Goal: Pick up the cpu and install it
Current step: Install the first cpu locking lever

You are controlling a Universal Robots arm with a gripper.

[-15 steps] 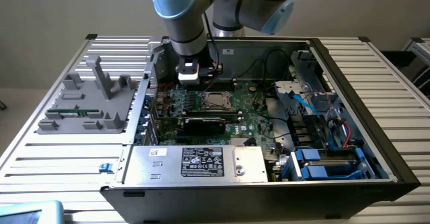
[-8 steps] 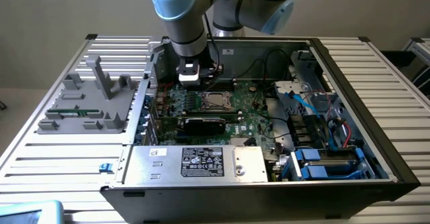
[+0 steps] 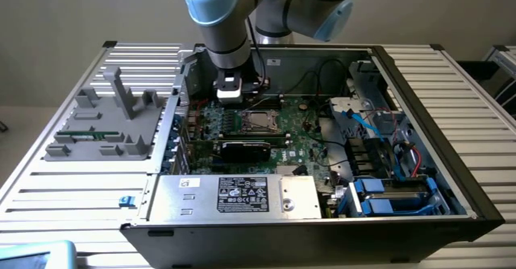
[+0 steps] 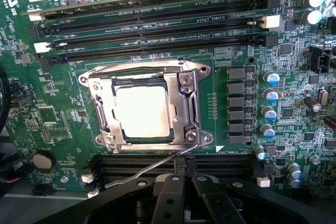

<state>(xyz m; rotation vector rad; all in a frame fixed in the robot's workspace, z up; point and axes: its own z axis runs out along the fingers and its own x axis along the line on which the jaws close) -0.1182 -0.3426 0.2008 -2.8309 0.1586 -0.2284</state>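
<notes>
Item: cpu (image 4: 142, 111), silver-topped square chip. Location: seated in its socket on the green motherboard (image 4: 236, 51), between two banks of memory slots (image 4: 157, 24), inside the open computer case (image 3: 451, 160). The metal socket frame (image 4: 191, 103) lies folded down over the chip's edges, leaving the bright top exposed. Tool: gripper (image 4: 181, 174), jaws closed narrow with no chip between them, tips near the hinge end of the thin wire lever (image 4: 142, 172) that runs alongside the socket. Whether the tips pinch the wire or only press against it cannot be told. Condition of work: chip placed; the lever does not look latched. Hazards, as judged: the springy wire could slip off the narrow tips and snap back, leaving the frame loose. A push off the lever's line could drive the tips into the neighbouring memory slot. If the chip sits slightly askew under the frame, clamping could damage the socket contacts.
</notes>
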